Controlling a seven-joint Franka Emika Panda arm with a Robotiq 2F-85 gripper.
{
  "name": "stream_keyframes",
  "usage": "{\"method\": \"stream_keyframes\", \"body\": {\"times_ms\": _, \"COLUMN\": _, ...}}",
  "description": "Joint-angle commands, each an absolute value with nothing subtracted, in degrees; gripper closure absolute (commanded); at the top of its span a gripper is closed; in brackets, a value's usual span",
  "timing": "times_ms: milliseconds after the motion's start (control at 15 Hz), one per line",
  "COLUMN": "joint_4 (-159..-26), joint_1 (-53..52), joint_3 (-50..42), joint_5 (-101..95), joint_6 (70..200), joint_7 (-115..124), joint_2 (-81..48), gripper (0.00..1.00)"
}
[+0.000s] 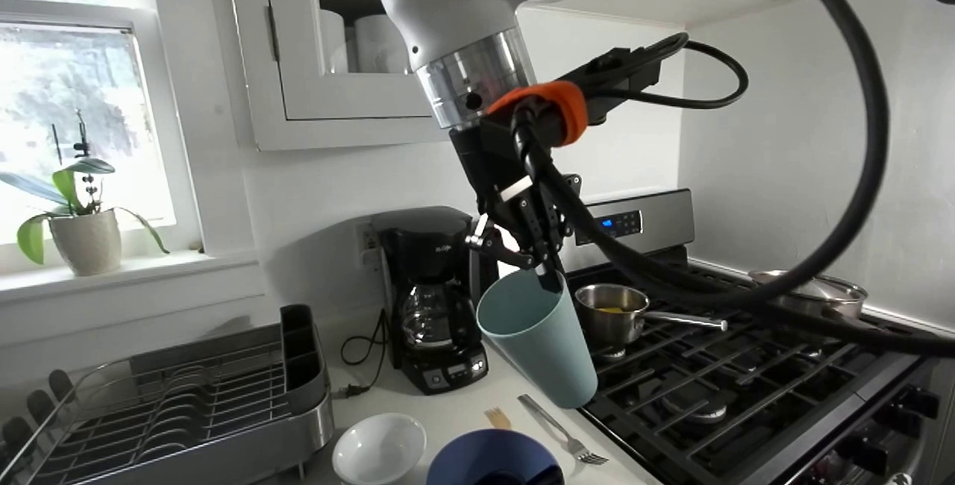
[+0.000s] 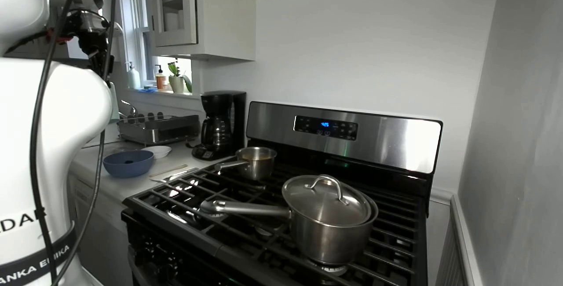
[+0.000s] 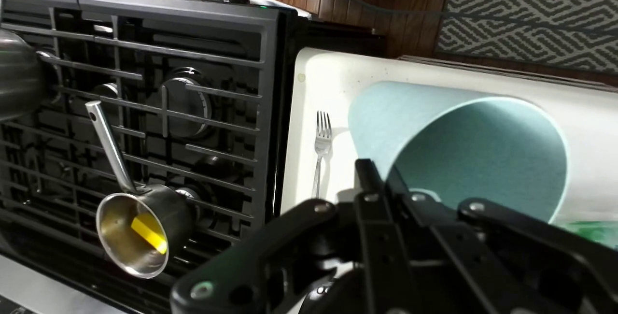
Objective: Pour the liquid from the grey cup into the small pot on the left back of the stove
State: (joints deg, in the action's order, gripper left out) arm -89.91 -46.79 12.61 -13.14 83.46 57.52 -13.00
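Close up at the left edge of an exterior view stands the white robot arm (image 2: 66, 114). A black band (image 2: 33, 262) low on it reads "ANKA EMIKA", cut off by the frame; letters above look like "DAR". In an exterior view the arm slopes down from the top centre, and the gripper (image 1: 550, 270) points downward near mid-frame. There the pale blue-green cup (image 1: 552, 354) hangs tilted below it, mouth to the upper left, base to the lower right. The wrist view shows the fingers clamped on the cup's wall, one inside the mouth and one outside. Farther off, on the stove (image 2: 387, 145), a lidded steel pot (image 2: 330, 233) stands right of centre in an exterior view. The small pot (image 3: 173, 210) is at the lower left of the wrist view, well apart from the cup, something yellow (image 3: 149, 233) inside. A black coffee maker (image 1: 418, 227) carries pale lettering too small to read; at the back, the stove's display (image 2: 325, 125) shows blue digits, also unclear.
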Motion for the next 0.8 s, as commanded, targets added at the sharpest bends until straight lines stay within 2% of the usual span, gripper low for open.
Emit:
{"method": "stream_keyframes", "body": {"times_ms": 0, "joint_4": -96.1, "joint_1": -42.4, "joint_3": 13.6, "joint_5": -11.5, "joint_6": 85.5, "joint_7": 56.7, "joint_2": -4.1, "gripper": 0.99}}
{"method": "stream_keyframes", "body": {"times_ms": 400, "joint_4": -110.3, "joint_1": -31.9, "joint_3": 14.2, "joint_5": -10.4, "joint_6": 87.5, "joint_7": 52.4, "joint_2": 13.4, "gripper": 0.99}}
{"method": "stream_keyframes", "body": {"times_ms": 733, "joint_4": -123.5, "joint_1": -21.0, "joint_3": 12.9, "joint_5": -10.1, "joint_6": 95.1, "joint_7": 43.4, "joint_2": 25.4, "gripper": 0.99}}
